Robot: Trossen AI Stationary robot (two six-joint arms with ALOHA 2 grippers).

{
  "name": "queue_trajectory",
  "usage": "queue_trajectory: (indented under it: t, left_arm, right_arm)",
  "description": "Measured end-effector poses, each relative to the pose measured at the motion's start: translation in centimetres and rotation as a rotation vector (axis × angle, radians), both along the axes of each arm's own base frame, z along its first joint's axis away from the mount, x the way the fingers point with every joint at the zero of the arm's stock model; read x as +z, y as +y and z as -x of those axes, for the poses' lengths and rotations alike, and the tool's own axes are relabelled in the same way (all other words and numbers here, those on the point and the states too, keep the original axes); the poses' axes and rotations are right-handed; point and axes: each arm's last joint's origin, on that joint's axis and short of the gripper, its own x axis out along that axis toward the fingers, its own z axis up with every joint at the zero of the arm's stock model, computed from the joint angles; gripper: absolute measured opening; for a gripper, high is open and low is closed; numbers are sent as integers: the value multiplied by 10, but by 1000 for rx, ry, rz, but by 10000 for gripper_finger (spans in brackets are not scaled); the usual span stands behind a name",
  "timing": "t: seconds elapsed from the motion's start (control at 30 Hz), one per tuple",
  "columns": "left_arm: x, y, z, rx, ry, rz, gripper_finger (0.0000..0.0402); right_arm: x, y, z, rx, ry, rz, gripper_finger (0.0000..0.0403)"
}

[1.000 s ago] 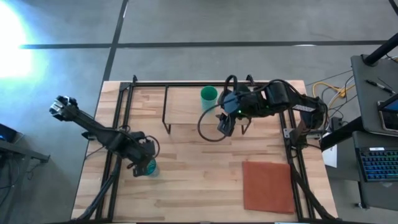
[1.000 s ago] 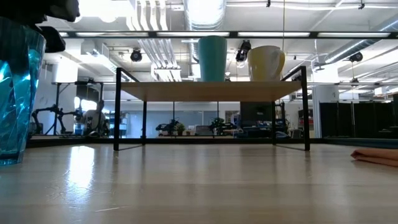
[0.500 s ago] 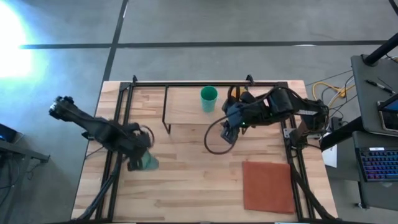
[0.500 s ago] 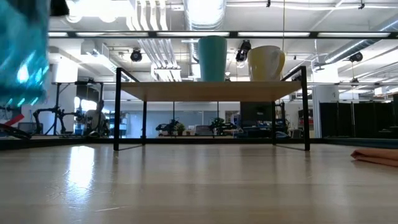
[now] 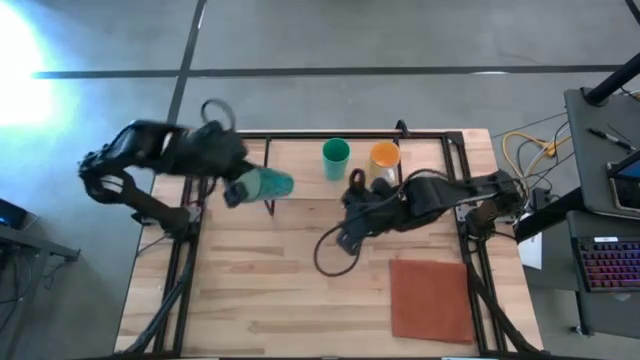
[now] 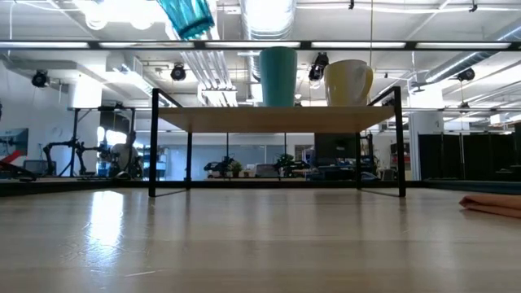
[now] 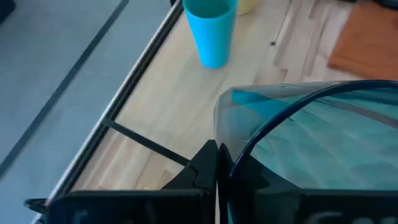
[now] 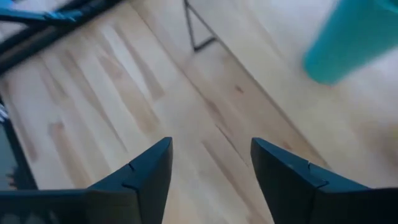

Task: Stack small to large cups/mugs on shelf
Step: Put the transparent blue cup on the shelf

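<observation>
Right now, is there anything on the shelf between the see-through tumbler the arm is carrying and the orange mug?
Yes. From above, the green cup stands on the shelf between the tumbler and the orange mug.

Shelf (image 5: 300, 165) left part bare; green cup (image 5: 336, 153), orange mug (image 5: 384, 154) block right part.

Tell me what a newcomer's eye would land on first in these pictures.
First, the see-through teal tumbler, held tilted in the air by the left end effector over the left end of the shelf. Next, the green cup and the orange mug, standing side by side on the shelf. The right end effector hangs open and empty over the bare table in front of the shelf.
</observation>
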Motion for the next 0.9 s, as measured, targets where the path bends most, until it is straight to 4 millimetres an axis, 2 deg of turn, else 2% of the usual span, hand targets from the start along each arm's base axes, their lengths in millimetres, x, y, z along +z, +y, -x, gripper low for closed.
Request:
queue_trajectory:
  t: [0.13, 0.37, 0.6, 0.8, 0.9]
  left_arm:
    - [-8, 28, -26, -46, 104, 52, 0]
    - [-29, 57, -62, -217, 266, -23, 0]
    - [-43, 74, -78, -360, 354, -45, 0]
    - [-45, 98, -82, -328, 347, -50, 0]
    - [-44, 103, -81, -368, 323, -25, 0]
  right_arm:
    - [-15, 4, -16, -1, -75, -14, 176]
    - [-20, 5, -29, -115, -229, 96, 25]
    - [-29, 7, -52, -111, -434, 69, 9]
    - [-47, 7, -54, -127, -407, 62, 9]
    - [-58, 7, -54, -143, -382, 55, 9]
